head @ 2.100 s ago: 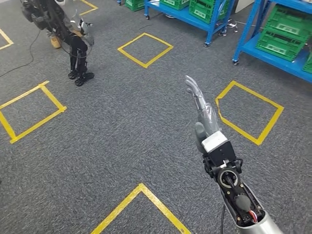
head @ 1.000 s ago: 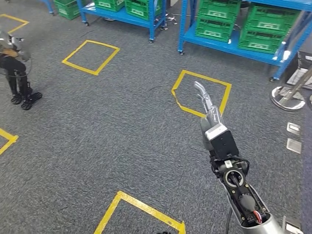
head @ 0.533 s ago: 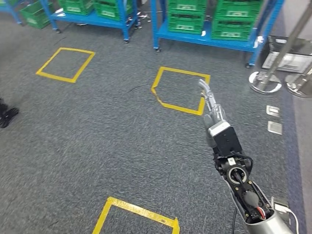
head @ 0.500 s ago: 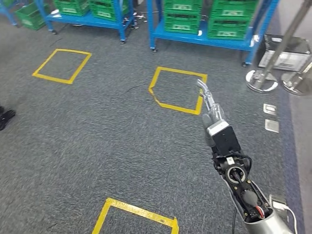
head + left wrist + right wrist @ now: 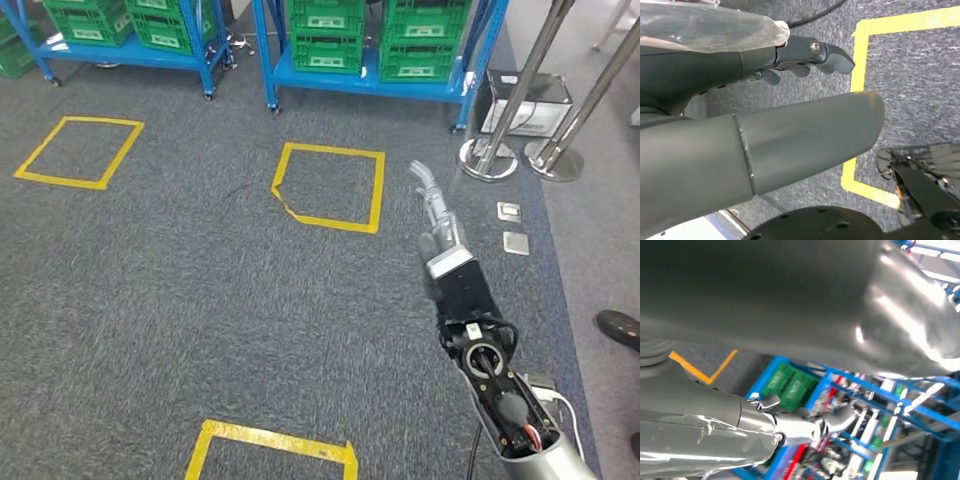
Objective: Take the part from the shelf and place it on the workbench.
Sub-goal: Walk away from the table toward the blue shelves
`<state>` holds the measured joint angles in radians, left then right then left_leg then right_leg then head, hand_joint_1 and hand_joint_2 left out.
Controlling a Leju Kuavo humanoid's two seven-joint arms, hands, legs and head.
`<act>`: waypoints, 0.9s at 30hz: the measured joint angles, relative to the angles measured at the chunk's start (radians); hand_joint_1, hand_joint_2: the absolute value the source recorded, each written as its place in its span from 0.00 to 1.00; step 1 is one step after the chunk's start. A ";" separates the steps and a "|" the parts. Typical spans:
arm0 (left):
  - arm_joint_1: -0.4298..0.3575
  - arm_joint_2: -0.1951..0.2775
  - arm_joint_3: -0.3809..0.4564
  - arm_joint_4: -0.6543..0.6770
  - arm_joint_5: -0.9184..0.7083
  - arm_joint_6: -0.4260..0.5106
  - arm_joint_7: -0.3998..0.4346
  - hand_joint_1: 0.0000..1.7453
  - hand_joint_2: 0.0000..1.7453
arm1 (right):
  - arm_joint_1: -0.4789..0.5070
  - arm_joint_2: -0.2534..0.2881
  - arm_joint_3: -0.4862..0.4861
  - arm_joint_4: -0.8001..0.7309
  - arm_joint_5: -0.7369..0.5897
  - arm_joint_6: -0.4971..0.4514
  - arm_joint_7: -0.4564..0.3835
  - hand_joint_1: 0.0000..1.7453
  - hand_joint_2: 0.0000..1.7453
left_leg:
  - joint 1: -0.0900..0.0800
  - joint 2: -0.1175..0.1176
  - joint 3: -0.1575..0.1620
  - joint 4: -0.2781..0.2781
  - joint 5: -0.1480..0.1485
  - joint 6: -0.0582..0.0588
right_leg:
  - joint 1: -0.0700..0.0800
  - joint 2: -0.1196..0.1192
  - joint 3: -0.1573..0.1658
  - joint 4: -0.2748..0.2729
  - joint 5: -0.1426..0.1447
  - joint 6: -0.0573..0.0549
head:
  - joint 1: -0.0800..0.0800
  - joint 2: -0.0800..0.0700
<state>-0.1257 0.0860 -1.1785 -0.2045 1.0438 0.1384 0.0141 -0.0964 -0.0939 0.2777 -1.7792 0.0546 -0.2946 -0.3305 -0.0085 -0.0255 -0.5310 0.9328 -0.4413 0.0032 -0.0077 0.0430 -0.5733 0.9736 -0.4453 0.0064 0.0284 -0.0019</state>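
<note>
Task at approach stage. Right hand (image 5: 436, 222) extended forward, fingers straight, holding nothing; left hand (image 5: 753, 75) hangs by the floor, fingers apart, empty. Blue shelf (image 5: 362, 75) with green crates (image 5: 326, 35) ahead; part not discernible. Pick and desk placement remain.

Bare carpet (image 5: 189, 290) leads to blue shelves (image 5: 362, 75); stanchions (image 5: 521, 80) right.

The view has swung right, bringing the blue shelf (image 5: 362, 80) closer ahead.
</note>
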 joint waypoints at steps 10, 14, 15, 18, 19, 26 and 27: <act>0.001 0.000 0.000 0.000 -0.002 -0.001 0.000 0.00 0.00 | 0.007 -0.004 0.001 0.000 -0.001 -0.006 0.004 0.00 0.00 | -0.005 0.010 0.007 -0.007 -0.012 0.027 | -0.005 0.002 0.012 -0.013 0.040 0.024 | 0.001 0.000; 0.005 -0.002 0.000 0.000 0.002 -0.001 -0.002 0.00 0.00 | 0.004 -0.005 0.001 0.000 -0.001 -0.004 0.001 0.00 0.00 | 0.006 0.020 0.059 -0.047 -0.019 0.050 | -0.004 -0.019 -0.035 0.085 -0.002 0.031 | 0.007 0.000; 0.006 -0.002 0.000 0.000 0.003 -0.001 -0.002 0.00 0.00 | 0.005 -0.005 0.001 0.000 -0.001 -0.004 0.001 0.00 0.00 | 0.008 0.022 0.066 -0.049 -0.022 0.048 | -0.006 -0.022 -0.071 0.149 -0.030 0.034 | 0.008 0.000; 0.010 -0.002 0.000 0.000 0.003 -0.001 -0.002 0.00 0.00 | 0.011 -0.006 0.001 0.002 -0.001 -0.004 -0.001 0.00 0.00 | 0.017 0.027 0.089 -0.049 -0.041 0.029 | -0.025 -0.029 -0.149 0.255 -0.052 0.052 | 0.010 0.000; 0.012 -0.002 0.000 0.000 0.003 -0.001 -0.002 0.00 0.00 | 0.012 -0.007 0.001 0.002 -0.001 -0.004 -0.002 0.00 0.00 | 0.023 0.028 0.099 -0.048 -0.049 0.020 | -0.032 -0.033 -0.144 0.227 -0.033 0.061 | 0.009 0.000; 0.013 0.003 0.000 0.003 0.003 0.000 -0.005 0.00 0.00 | 0.020 -0.008 0.001 0.011 -0.002 -0.004 -0.005 0.00 0.00 | 0.055 0.030 0.169 -0.039 -0.102 -0.047 | -0.036 -0.048 -0.039 0.008 0.028 0.049 | 0.001 0.000; 0.009 0.000 0.000 0.003 0.003 0.000 -0.005 0.00 0.00 | 0.019 -0.008 0.000 0.010 -0.002 -0.004 -0.005 0.00 0.00 | 0.061 0.030 0.164 -0.014 -0.087 -0.054 | -0.031 -0.042 -0.017 0.002 0.025 0.035 | -0.004 0.000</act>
<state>-0.1164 0.0859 -1.1784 -0.2011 1.0471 0.1381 0.0091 -0.0770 -0.1021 0.2779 -1.7688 0.0530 -0.2984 -0.3357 0.0521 0.0047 -0.3670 0.9190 -0.5283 -0.0507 -0.0383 0.0015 -0.5906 0.9756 -0.4207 0.0413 0.0244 -0.0019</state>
